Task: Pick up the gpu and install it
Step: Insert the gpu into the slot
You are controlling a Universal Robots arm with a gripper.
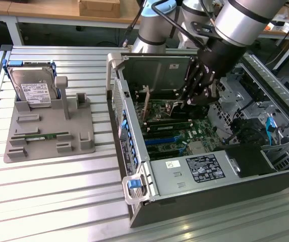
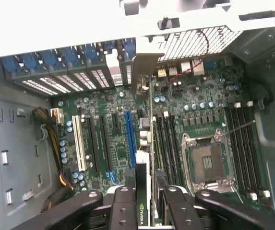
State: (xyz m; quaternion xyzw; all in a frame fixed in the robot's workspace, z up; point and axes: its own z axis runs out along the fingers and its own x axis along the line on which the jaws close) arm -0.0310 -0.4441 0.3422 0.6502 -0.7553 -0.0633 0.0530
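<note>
We see the claw (image 2: 146,203) gripping the gpu (image 2: 144,143) edge-on above the blue motherboard slot (image 2: 129,139); slight misalignment could jam its bracket

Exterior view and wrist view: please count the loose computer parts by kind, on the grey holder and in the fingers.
Silver hard drive with white label: 1, upright on the grey plastic holder
Narrow green memory stick: 1, lying on that holder
Thin dark gpu card with silvery metal bracket: 1, clamped between the fingers
Total: 3
</note>
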